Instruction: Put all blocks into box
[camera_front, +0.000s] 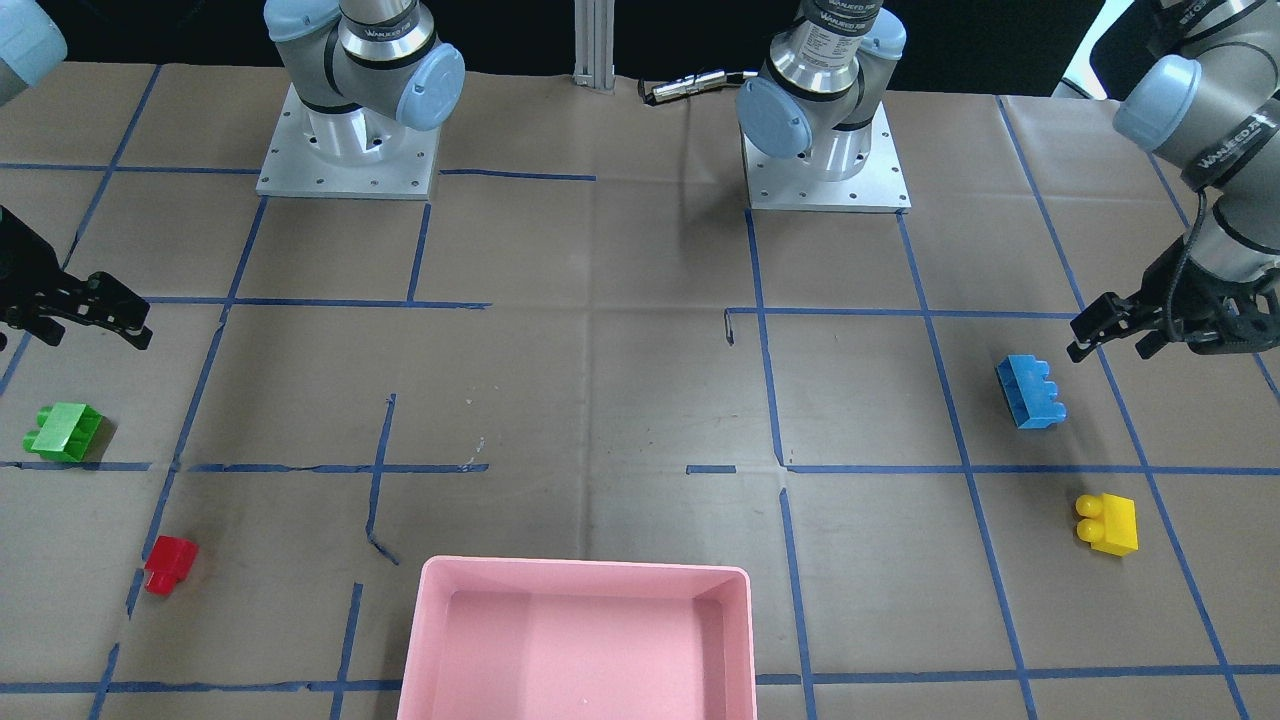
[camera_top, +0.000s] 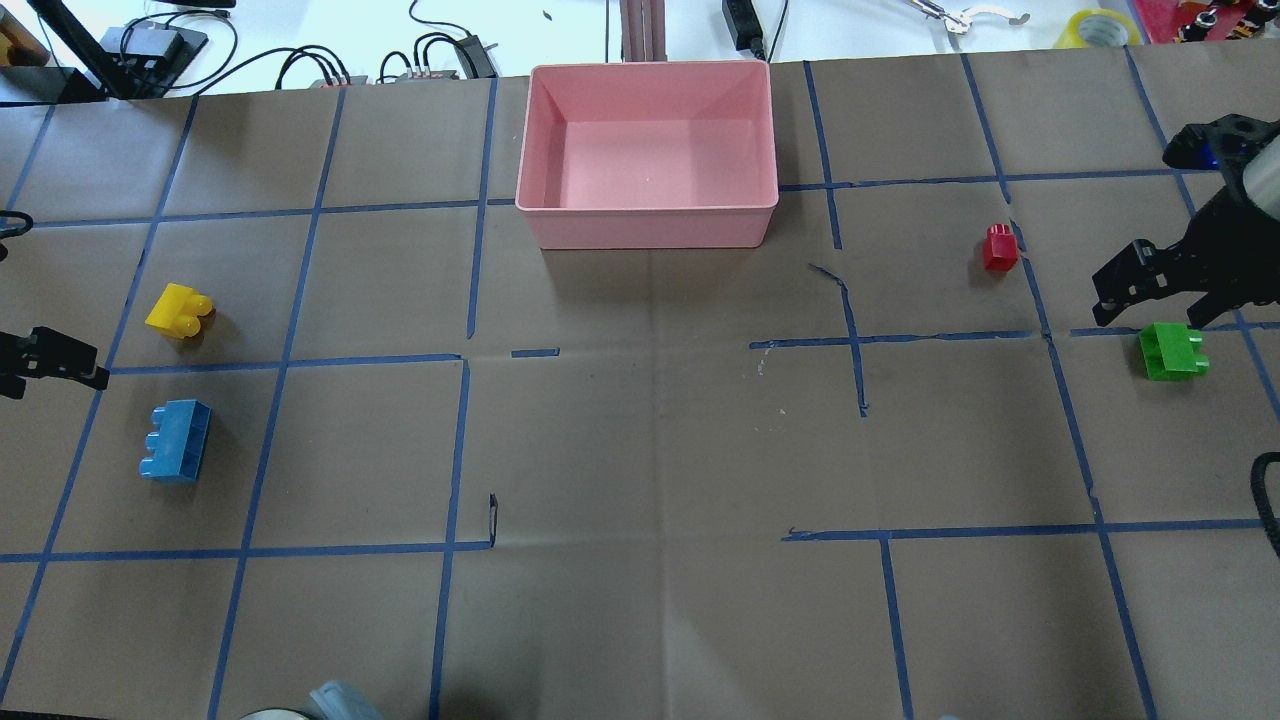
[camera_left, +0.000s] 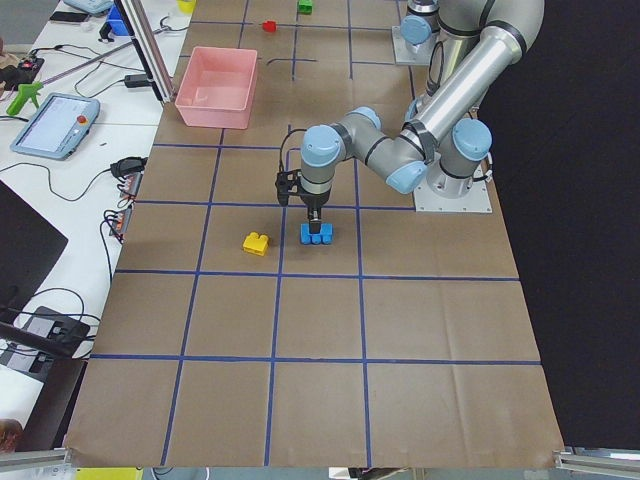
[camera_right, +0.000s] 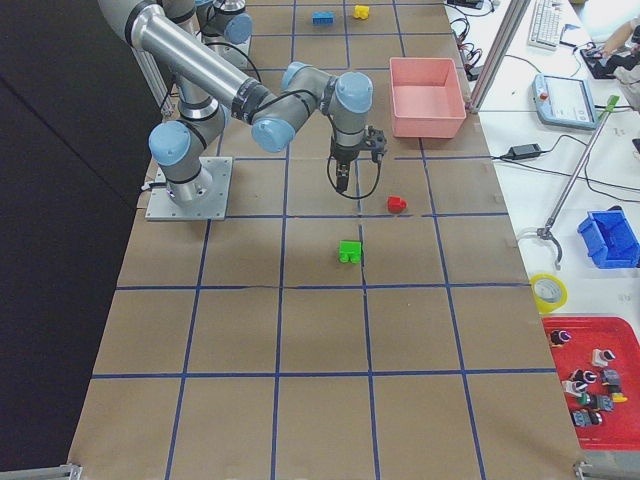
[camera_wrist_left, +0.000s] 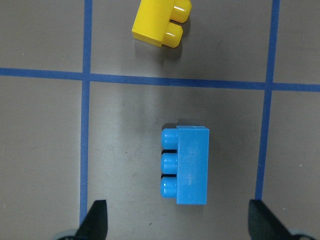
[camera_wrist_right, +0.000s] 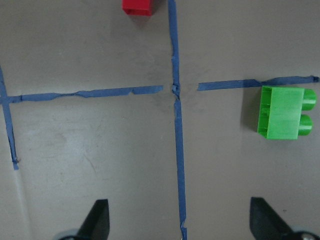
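Note:
The pink box (camera_top: 650, 212) stands empty at the table's far edge. The light-blue block (camera_wrist_left: 186, 165) and the yellow block (camera_wrist_left: 161, 22) lie on the table's left side. My left gripper (camera_wrist_left: 177, 225) is open and empty, hovering above and just beside the light-blue block (camera_front: 1030, 392). The green block (camera_wrist_right: 282, 112) and the red block (camera_wrist_right: 138, 6) lie on the right side. My right gripper (camera_wrist_right: 180, 225) is open and empty above the table, near the green block (camera_top: 1172, 351), which sits off to one side of its jaws.
Brown paper with blue tape lines covers the table (camera_top: 640, 450). The two arm bases (camera_front: 348, 150) stand at the robot's edge. Cables and tools (camera_top: 430, 55) lie beyond the far edge behind the box.

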